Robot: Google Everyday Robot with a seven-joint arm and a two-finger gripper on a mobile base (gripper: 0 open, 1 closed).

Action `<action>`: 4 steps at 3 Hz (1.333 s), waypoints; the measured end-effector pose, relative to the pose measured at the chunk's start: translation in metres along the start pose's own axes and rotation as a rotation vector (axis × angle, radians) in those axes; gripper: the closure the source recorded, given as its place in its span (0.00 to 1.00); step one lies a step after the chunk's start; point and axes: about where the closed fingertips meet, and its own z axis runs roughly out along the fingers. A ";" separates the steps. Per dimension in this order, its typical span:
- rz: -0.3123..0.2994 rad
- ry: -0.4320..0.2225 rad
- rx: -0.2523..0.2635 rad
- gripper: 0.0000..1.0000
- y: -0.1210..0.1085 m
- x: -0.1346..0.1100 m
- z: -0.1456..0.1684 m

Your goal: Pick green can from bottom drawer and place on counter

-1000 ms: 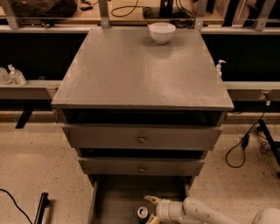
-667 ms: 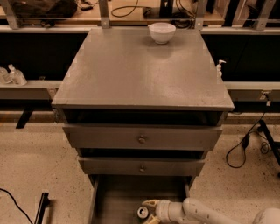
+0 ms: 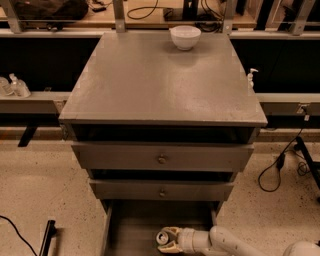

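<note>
The green can stands upright in the pulled-out bottom drawer, near the lower edge of the camera view; mostly its silver top shows. My gripper reaches in from the right at the drawer's floor level. Its jaws are closed and straddle the can, one finger behind it and one in front. The can still rests on the drawer floor. The counter is the broad grey top of the cabinet above.
A white bowl sits at the back of the counter. Two shut drawer fronts with round knobs lie above the open drawer. Cables trail on the floor to the right, and a wooden bench stands behind.
My gripper has closed, so its fingers now lie on either side of the can. The can has moved slightly toward the back.
</note>
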 end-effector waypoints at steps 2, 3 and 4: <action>0.008 -0.119 -0.024 1.00 -0.006 -0.042 -0.035; -0.053 -0.163 -0.016 1.00 -0.009 -0.097 -0.089; -0.113 -0.180 -0.044 1.00 -0.011 -0.149 -0.142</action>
